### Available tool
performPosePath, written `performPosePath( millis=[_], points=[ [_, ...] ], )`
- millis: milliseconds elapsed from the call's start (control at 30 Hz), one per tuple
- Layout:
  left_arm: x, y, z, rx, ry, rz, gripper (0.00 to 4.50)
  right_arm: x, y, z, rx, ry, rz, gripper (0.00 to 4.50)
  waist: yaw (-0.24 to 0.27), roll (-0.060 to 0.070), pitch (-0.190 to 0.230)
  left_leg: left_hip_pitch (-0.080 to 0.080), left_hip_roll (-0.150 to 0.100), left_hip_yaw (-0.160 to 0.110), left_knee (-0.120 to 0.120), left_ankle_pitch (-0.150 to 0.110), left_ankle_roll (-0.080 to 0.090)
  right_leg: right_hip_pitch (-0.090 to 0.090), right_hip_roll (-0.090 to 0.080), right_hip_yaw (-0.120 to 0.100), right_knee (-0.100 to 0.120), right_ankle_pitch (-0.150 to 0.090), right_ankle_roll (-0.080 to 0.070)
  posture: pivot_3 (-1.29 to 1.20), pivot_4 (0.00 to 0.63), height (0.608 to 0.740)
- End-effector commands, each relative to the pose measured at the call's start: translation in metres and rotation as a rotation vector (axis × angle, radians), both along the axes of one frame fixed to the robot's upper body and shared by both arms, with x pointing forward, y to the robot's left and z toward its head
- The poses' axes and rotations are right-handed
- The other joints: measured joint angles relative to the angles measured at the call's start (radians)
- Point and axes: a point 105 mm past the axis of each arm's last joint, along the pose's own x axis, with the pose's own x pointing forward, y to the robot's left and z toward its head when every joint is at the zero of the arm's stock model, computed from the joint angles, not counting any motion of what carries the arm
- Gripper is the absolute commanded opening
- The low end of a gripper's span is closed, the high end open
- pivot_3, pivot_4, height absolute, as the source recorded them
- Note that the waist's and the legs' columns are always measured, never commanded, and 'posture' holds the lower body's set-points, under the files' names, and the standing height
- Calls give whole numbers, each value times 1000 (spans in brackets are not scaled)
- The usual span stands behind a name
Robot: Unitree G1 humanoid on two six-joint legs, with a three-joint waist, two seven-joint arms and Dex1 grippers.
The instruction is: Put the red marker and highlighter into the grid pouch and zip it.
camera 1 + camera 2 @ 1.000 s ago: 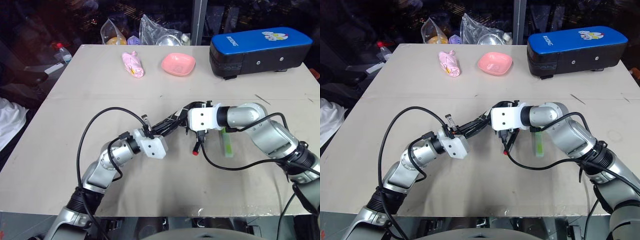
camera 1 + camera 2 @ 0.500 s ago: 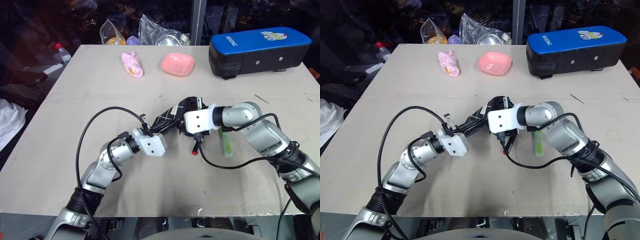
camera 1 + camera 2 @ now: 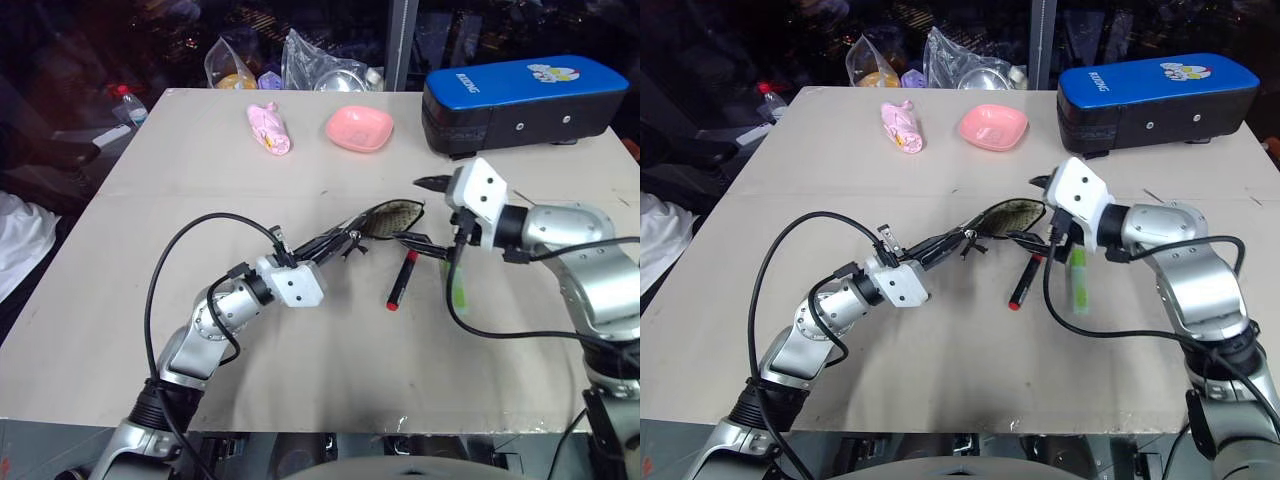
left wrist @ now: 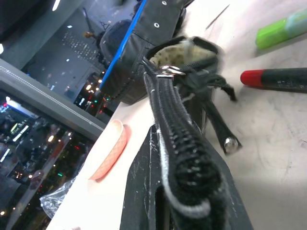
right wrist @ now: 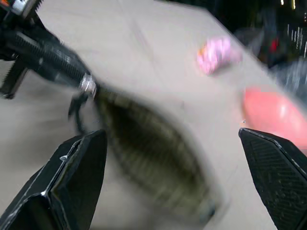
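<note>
I see my left gripper (image 3: 340,243) clamped on the grid pouch (image 3: 385,219), right gripper (image 3: 425,210) spread wide and empty, red marker (image 3: 398,281) beside the highlighter (image 3: 457,283).

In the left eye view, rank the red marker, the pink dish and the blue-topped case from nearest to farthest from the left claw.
From the left claw, shut on the grid pouch:
1. The red marker, on the table just to its right.
2. The pink dish, toward the table's far edge.
3. The blue-topped case, at the far right corner.
</note>
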Motion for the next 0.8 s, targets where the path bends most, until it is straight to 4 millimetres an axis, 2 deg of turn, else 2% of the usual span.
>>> performPosePath(
  millis=[33, 133, 233, 433, 600, 700, 800],
  points=[
    [4, 6, 11, -64, -21, 25, 0, -11, -23, -9, 47, 84, -167, 4477, -1, 0, 0, 0, 0, -1, 0, 0, 0, 0, 0, 0, 0, 0, 0, 0, 150, 740],
    [5, 6, 11, -78, -13, 28, 0, -22, -43, -40, 32, 210, -350, 4477, -3, 0, 0, 0, 0, -2, 0, 0, 0, 0, 0, 2, 0, 0, 0, 0, 150, 740],
    [6, 6, 10, -78, -11, 27, 0, -33, -49, -60, 39, 278, -468, 4477, -7, 0, 0, 0, 0, -2, 0, 0, 0, 0, 0, 2, 0, 0, 0, 0, 150, 740],
    [8, 7, 10, -84, -10, 29, 0, -52, -44, -90, 91, 366, -635, 4477, -11, -1, -1, -1, -1, -5, -1, 1, -2, 1, 1, 2, 0, 0, 0, 0, 150, 740],
    [8, 5, 8, -85, -7, 21, 0, -54, -38, -115, 149, 409, -741, 4477, -11, -2, -1, -1, -1, -6, -1, 1, -2, 1, 1, 0, 0, 0, 0, 0, 150, 740],
    [9, 4, 8, -84, -8, 15, 0, -52, -41, -121, 128, 388, -769, 4477, -11, -2, -1, -1, -2, -5, -1, 1, -2, 1, 1, -1, 0, 0, 0, 0, 150, 740],
    [10, 4, 9, -82, -10, 12, 0, -51, -47, -122, 111, 373, -780, 3173, -11, -2, -1, 0, -2, -5, -1, 1, -2, 1, 1, -2, 0, 0, 0, 0, 150, 740]
  ],
)
